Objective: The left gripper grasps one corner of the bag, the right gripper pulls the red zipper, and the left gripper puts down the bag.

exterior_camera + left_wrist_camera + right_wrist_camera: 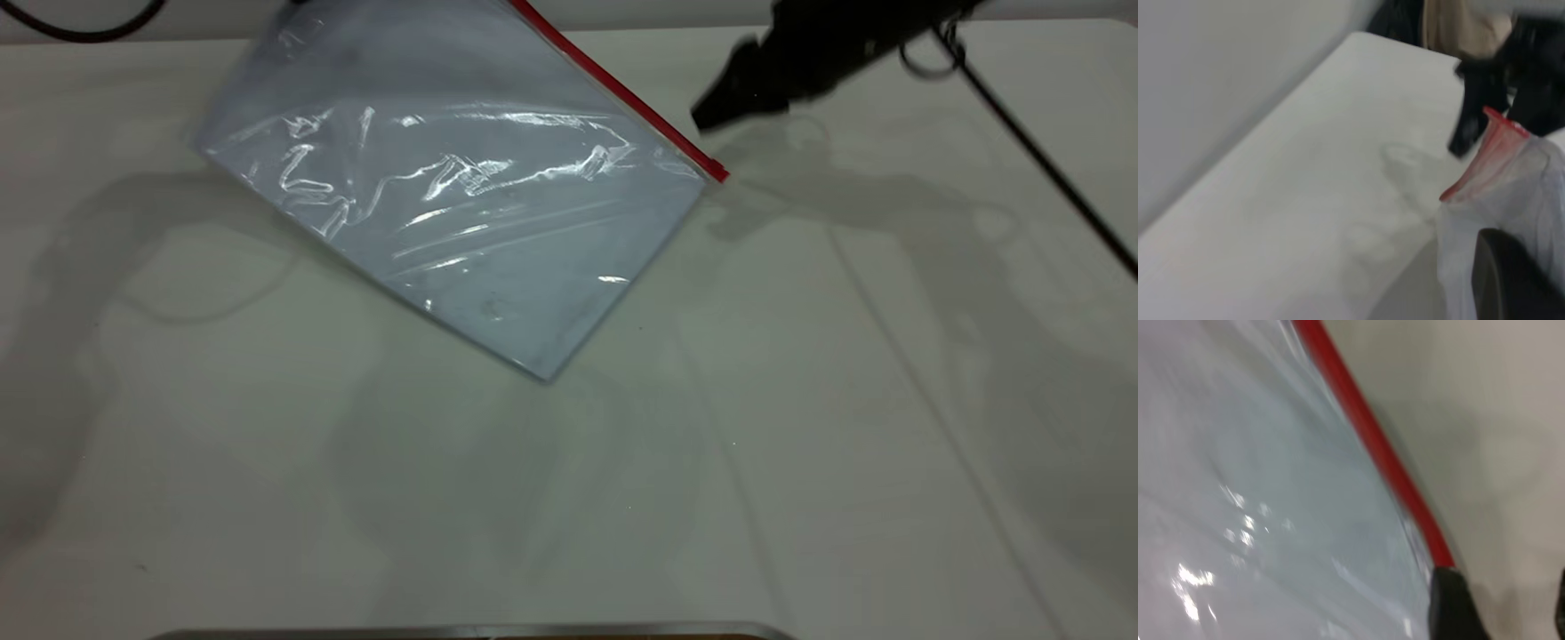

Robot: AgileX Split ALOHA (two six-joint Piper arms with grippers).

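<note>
The bag [462,196] is a clear bluish pouch, held up tilted over the white table by its far corner at the exterior view's top edge. The red zipper [622,93] runs along its upper right edge down to the free corner. My left gripper is outside the exterior view; in the left wrist view one black finger [1511,280] presses on the bag [1525,200] below the red strip [1478,173]. My right gripper [711,111] is open, just right of the zipper's lower end and apart from it. In the right wrist view its finger [1451,607] sits by the strip [1371,433].
The white table [800,400] carries the arms' shadows. A black cable [1040,160] runs from the right arm to the right edge. Another dark cable [89,31] loops at the far left. A metal edge [462,631] lies along the near side.
</note>
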